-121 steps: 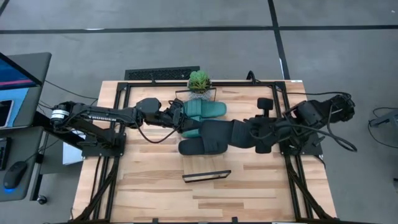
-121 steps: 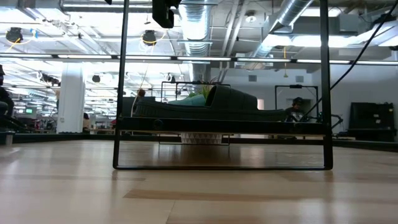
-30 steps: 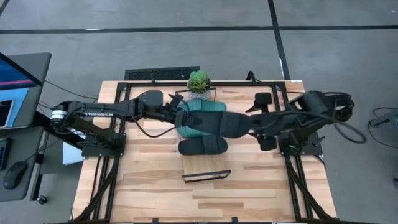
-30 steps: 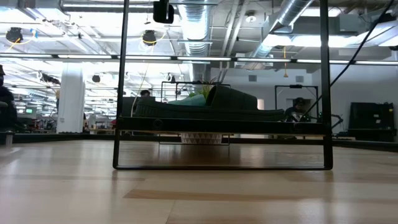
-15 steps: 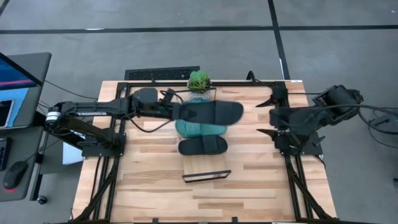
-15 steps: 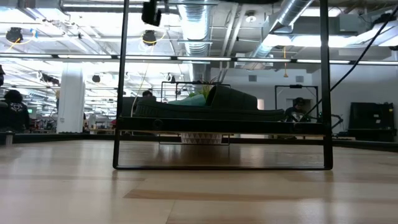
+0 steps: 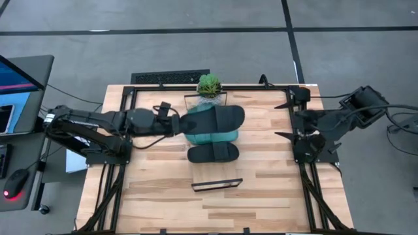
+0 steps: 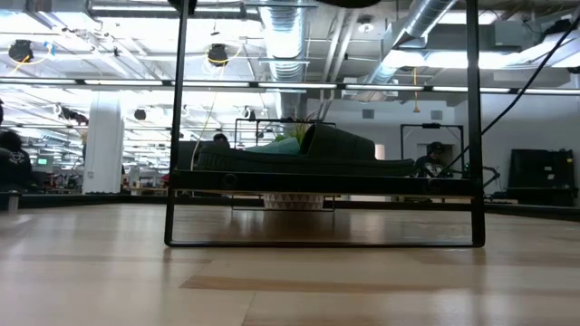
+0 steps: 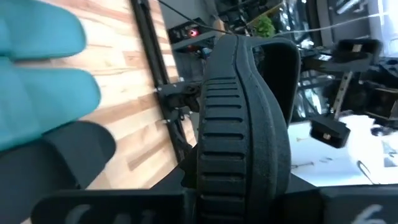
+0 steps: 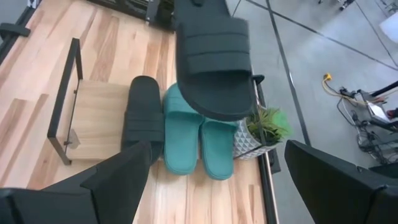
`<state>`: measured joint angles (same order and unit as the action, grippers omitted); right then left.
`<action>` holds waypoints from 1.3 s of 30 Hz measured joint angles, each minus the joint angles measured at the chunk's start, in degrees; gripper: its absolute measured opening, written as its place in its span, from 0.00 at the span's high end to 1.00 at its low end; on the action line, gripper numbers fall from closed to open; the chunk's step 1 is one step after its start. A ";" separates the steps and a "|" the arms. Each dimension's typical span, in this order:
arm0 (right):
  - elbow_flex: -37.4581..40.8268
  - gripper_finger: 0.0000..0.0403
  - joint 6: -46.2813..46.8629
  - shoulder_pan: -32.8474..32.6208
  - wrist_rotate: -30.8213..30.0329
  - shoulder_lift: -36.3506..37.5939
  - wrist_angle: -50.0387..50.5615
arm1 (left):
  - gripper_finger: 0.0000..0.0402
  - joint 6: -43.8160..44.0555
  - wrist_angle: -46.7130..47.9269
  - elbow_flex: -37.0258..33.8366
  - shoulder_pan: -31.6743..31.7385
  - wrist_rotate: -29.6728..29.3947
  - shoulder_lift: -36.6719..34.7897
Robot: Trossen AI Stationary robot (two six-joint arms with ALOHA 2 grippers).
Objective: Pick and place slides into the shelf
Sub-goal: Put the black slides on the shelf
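My left gripper (image 7: 180,122) reaches in from the table's left and is shut on a black slide (image 7: 214,119), which hangs over two teal slides (image 7: 210,136). In the right wrist view the teal slides (image 10: 189,140) lie side by side on the shelf (image 7: 217,175), with another black slide (image 7: 213,153) next to them on the near side. The shelf's wire frame (image 8: 322,243) fills the low view. My right gripper (image 7: 286,121) stands open near the table's right edge, holding nothing. My left gripper holds the black slide by its end toward the table's left (image 9: 239,180), pinched between the two fingers. The fingers come roughly level from the left, along the slide's length. The slide sticks out toward the right, lifted clear above the teal slides (image 10: 211,62).
A small potted plant (image 7: 209,85) stands at the shelf's far end, close to the teal slides. Black frame rails (image 7: 124,140) run along the table's left and right sides. Bare wood lies near the front edge (image 7: 209,212). People show far behind in the low view.
My right gripper has drawn back from the black slide toward the table's right edge, its fingers wide apart. My left gripper has pulled a little toward the left with the slide, which has shifted left and toward the far edge, over the teal slides.
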<state>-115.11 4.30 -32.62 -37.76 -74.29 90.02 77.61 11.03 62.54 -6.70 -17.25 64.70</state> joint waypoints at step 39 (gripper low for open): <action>11.61 0.11 12.31 -7.12 3.21 7.22 0.00 | 0.90 13.07 -30.52 -26.50 -23.84 -25.07 2.85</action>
<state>-103.50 16.60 -39.74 -34.55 -67.07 90.02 90.68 -19.49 36.04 -30.54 -42.33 67.54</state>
